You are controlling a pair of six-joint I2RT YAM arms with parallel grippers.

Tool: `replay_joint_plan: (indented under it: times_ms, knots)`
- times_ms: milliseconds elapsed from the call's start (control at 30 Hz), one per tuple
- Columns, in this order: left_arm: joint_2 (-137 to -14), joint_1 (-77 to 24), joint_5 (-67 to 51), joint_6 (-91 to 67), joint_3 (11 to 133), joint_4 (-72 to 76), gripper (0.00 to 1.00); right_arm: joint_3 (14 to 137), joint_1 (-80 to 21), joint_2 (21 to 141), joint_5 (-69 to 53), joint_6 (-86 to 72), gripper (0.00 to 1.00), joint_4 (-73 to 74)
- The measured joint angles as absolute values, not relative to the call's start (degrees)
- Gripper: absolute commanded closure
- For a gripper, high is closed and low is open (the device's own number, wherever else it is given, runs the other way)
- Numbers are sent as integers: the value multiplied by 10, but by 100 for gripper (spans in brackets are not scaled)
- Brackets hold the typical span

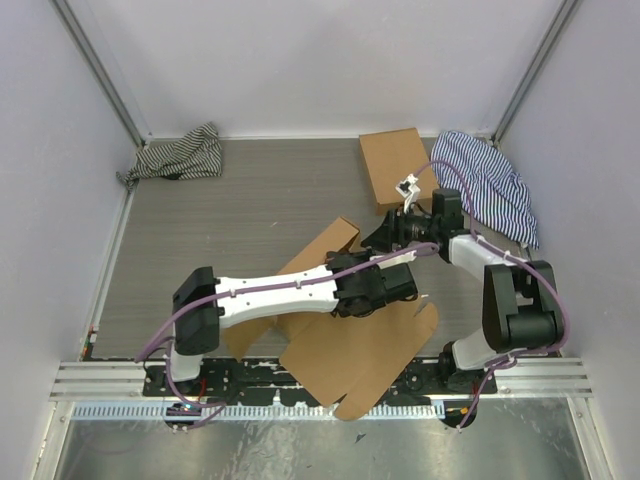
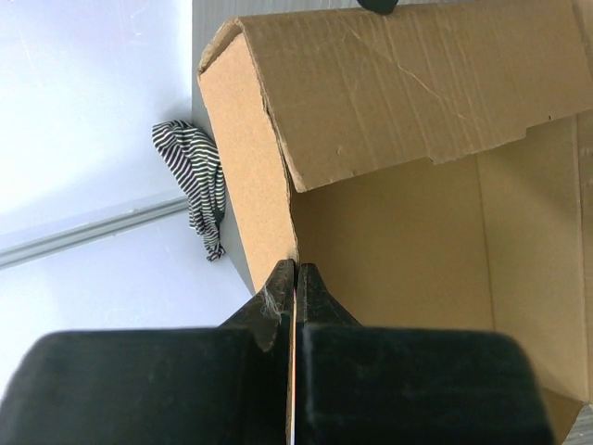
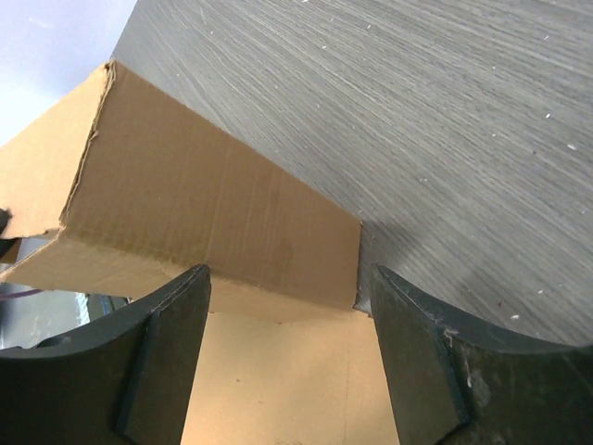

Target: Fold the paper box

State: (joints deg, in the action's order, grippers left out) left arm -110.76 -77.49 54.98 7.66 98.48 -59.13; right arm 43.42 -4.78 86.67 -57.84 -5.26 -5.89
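The paper box [image 1: 345, 360] is a large brown die-cut sheet lying at the near middle of the table, with one part folded up toward the centre [image 1: 325, 245]. My left gripper [image 1: 390, 285] is shut on the thin edge of an upright cardboard wall. In the left wrist view that gripper [image 2: 296, 267] pinches the wall where it meets a folded-over flap of the paper box [image 2: 398, 93]. My right gripper [image 1: 378, 240] is open. In the right wrist view it [image 3: 283, 283] straddles a raised panel of the paper box [image 3: 213, 213], with both fingers clear of the cardboard.
A smaller brown cardboard box [image 1: 395, 165] lies at the back right. A blue striped cloth [image 1: 485, 185] is bunched next to it on the right. A black-and-white striped cloth [image 1: 180, 155] sits in the back left corner. White walls enclose the table.
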Motion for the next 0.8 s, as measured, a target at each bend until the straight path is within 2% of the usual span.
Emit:
replay_joint_plan:
  times_ms: [567, 800]
  knots:
    - [-1122, -775, 549, 78, 999, -604, 100, 382, -118, 814, -532, -67, 25, -137]
    - [-1122, -774, 548, 77, 999, -606, 100, 355, -150, 815, -484, -77, 43, -189]
